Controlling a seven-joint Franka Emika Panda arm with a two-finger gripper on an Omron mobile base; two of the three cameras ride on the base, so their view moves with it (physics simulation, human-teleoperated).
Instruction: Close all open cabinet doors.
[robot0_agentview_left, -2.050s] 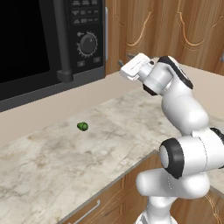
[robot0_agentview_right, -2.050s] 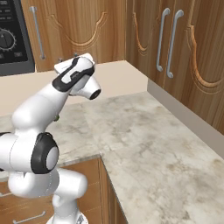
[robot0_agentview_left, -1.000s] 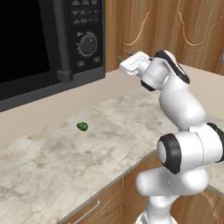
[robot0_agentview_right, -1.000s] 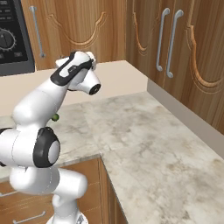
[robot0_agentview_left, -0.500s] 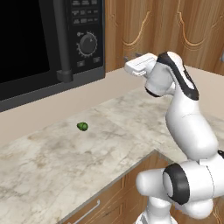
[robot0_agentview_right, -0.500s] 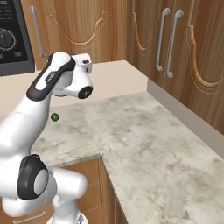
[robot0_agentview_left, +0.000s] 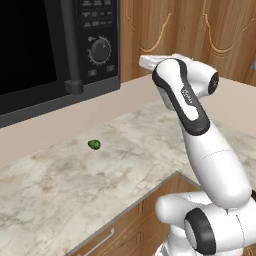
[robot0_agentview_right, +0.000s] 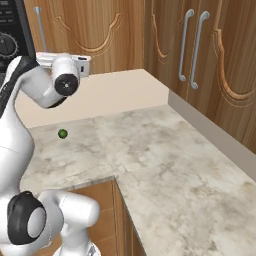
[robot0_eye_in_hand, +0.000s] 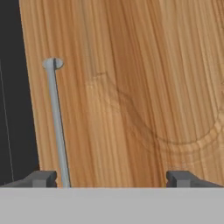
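Note:
A brown wood-grain cabinet door (robot0_eye_in_hand: 135, 87) with a carved curved groove takes up most of the hand view. Its long silver bar handle (robot0_eye_in_hand: 57, 127) runs down the left side, next to the black microwave's edge. My gripper (robot0_eye_in_hand: 113, 178) is open, its tips spread wide, pointing straight at this door and close to it. From the base, the gripper (robot0_agentview_left: 146, 61) hangs high above the counter in front of that door (robot0_agentview_left: 150, 27). I cannot tell whether the door is ajar. On the right wall, two more cabinet doors (robot0_agentview_right: 172, 45) (robot0_agentview_right: 220, 60) look shut.
A black microwave (robot0_agentview_left: 50, 45) hangs to the left of the door. A small green object (robot0_agentview_left: 93, 145) lies on the marble counter (robot0_agentview_right: 175, 165) below it. Wooden drawer fronts (robot0_agentview_left: 115, 232) sit under the counter edge.
The arm's elbow has sunk and the forearm is now steeper. The hand has lifted slightly and turned to face the cabinet door beside the microwave. The green object has stayed put.

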